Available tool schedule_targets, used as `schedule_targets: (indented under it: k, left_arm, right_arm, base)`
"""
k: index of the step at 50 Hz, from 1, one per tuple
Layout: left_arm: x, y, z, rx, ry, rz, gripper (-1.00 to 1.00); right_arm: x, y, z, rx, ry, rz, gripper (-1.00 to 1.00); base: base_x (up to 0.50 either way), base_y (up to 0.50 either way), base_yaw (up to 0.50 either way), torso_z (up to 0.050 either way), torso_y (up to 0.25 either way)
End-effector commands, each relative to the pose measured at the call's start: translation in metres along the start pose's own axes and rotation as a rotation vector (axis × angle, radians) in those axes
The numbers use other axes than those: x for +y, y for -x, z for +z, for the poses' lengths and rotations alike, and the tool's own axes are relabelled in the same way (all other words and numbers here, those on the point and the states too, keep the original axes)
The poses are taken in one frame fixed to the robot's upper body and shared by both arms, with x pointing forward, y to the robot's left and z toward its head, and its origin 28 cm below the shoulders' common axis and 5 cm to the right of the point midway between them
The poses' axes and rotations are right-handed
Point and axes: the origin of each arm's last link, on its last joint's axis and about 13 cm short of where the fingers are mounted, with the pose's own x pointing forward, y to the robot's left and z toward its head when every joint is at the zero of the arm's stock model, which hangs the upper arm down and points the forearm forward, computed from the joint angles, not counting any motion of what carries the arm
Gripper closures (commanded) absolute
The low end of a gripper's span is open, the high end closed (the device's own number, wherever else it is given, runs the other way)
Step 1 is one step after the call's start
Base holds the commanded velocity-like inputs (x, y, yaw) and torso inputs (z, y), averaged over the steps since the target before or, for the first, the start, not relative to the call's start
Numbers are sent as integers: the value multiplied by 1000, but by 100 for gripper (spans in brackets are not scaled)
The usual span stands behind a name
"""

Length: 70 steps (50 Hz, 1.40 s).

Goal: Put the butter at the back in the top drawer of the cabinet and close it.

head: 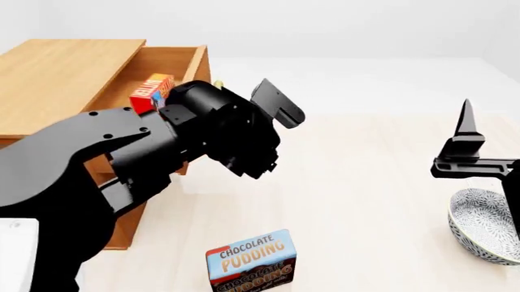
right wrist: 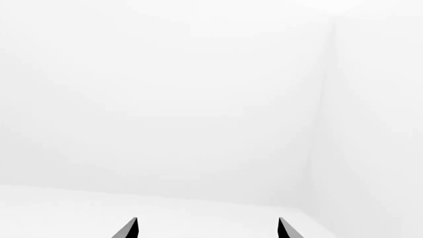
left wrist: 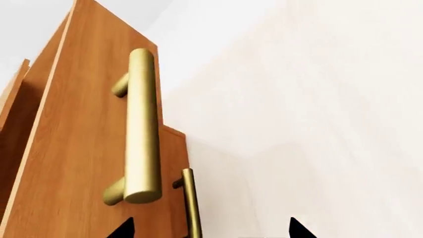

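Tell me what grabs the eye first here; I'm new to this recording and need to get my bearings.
The big black left arm fills the head view's left, reaching at the wooden cabinet. Its top drawer stands pulled open with the red butter carton inside. Nearer the robot a Chocolate Pudding box stands on the table, and a patterned bowl sits at the right edge.

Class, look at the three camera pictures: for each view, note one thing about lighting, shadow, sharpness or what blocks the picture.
Left wrist view: soft light with a mild sheen along the brass handle of the top drawer, everything sharp. Head view: even light and faint shadows, but the dark left arm hides much of the cabinet. Right wrist view: almost all white, featureless wall and floor, with only two dark fingertips showing.
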Motion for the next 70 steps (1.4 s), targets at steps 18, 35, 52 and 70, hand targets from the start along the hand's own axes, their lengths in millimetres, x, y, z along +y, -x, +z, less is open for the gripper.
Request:
schedule_targets:
  k: [18, 35, 52, 70]
  left_arm:
    - [15, -33, -33, 88, -65, 204, -100]
    - [34, -47, -51, 147, -64, 296, -100]
    - [45, -69, -74, 216, -75, 379, -100]
    - [61, -89, -90, 297, -58, 435, -100]
  right_arm:
    - [2, -4, 4, 0, 3, 4, -100]
    - [3, -4, 7, -4, 13, 8, -100]
    - [3, 0, 7, -8, 19, 5, -100]
    - [5, 1, 5, -7, 21, 7, -100]
  base:
    - [0, 0, 0, 0, 0]
    - [0, 0, 0, 0, 0]
    - [0, 0, 0, 0, 0]
    - [0, 0, 0, 0, 0]
